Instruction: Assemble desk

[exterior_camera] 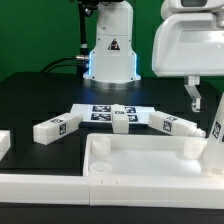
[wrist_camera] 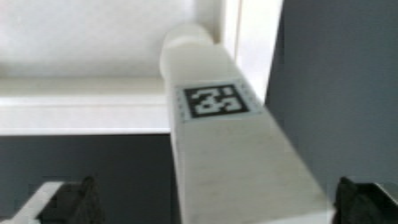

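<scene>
With jaws spread wide, straddling one tagged leg (wrist_camera: 217, 110) without gripping it, apparently sitting in a corner of the panel (exterior_camera: 130, 165) beneath. Farther out, lying loose on the table (exterior_camera: 30, 95), other legs (exterior_camera: 55, 127) awaiting fitting.

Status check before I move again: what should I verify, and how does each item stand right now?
1. Pincer open: ok.
2. Tagged leg centred between the fingers, gap on either side: not yet, it sits close to the right finger.
3. Far end of that leg seated in the panel: cannot tell.
4. Spare legs lying loose on the table: ok.
</scene>
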Robot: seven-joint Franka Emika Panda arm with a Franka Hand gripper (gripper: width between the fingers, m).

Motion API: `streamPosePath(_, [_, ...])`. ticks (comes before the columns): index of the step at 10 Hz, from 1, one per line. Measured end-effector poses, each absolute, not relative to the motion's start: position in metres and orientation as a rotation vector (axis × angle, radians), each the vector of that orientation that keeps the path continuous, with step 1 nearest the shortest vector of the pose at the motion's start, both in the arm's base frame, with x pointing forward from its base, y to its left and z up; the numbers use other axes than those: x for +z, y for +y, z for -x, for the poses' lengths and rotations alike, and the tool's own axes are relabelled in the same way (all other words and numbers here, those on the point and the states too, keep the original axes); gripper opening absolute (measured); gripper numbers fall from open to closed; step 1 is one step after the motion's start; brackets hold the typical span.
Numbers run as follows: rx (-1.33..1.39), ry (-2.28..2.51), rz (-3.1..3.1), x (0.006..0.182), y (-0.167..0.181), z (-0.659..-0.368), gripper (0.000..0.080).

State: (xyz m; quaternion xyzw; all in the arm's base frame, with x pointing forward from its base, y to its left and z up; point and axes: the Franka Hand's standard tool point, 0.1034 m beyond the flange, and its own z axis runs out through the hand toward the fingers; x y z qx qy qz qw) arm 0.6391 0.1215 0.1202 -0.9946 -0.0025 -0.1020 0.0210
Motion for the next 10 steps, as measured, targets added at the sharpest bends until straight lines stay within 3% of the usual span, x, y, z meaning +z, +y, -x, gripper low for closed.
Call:
streamPosePath(4, [-0.272,0.042,3.089,0.1171,0.1197,-0.6398,0.0623])
streamPosePath(5, [-0.269,0.130,3.080,0.1169,0.1203,-0.6396,0.0452])
streamPosePath(6, [-0.265,0.260,3.065,0.1169,0.1196,-0.6396,0.0452])
streamPosePath(7, [-0.263,0.350,3.055,0.1166,0.1160,-0.6401,0.0295])
streamPosePath(10, [-0.273,0.718,2.970,0.1159,0.1123,-0.6405,0.0295])
